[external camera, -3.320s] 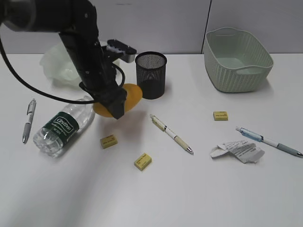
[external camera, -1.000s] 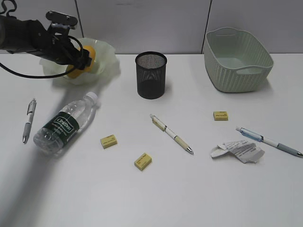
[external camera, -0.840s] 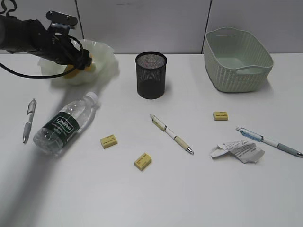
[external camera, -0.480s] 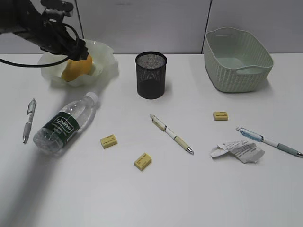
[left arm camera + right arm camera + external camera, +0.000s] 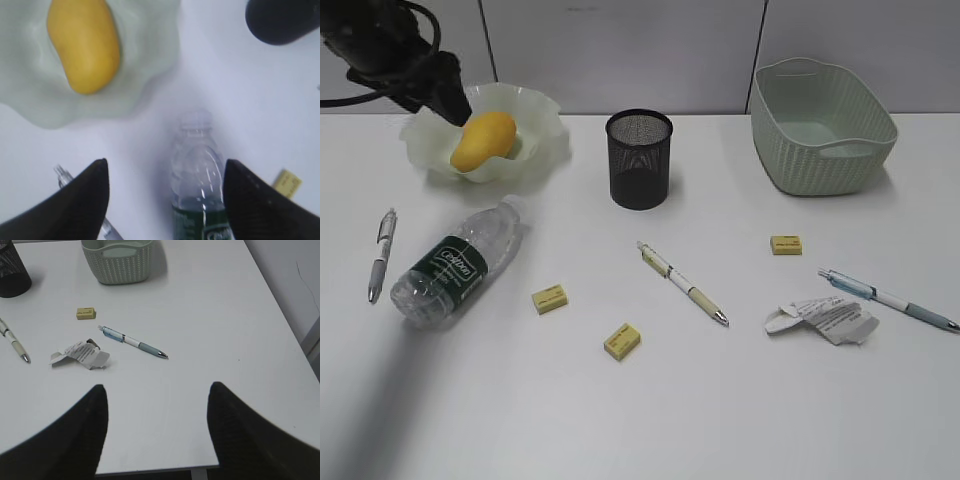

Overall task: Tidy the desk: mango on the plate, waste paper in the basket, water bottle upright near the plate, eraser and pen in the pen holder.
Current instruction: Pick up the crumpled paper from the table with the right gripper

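The mango (image 5: 483, 140) lies on the plate (image 5: 542, 120), so I judge the first step of the task to be finished. The left gripper (image 5: 165, 192) hangs above the desk (image 5: 720, 400) with its fingers spread and nothing between them. Ahead of its fingers, in the left wrist view, is the plate with the fruit; directly below and between the fingers lies the water bottle (image 5: 199, 170) on its side, its cap end pointing toward the plate. A grey pen (image 5: 382, 252) lies beside the left finger.

The right gripper (image 5: 157, 427) is also spread and empty, resting above the near edge of the desk. Well ahead of it lie the waste paper (image 5: 80, 354) and a blue pen (image 5: 132, 341), and further ahead the basket (image 5: 117, 260).

The next step is probably the bottle. It calls for lowering the left gripper around the bottle's body, closing on it, then turning it upright and setting it near the plate. The round body may roll or slip.
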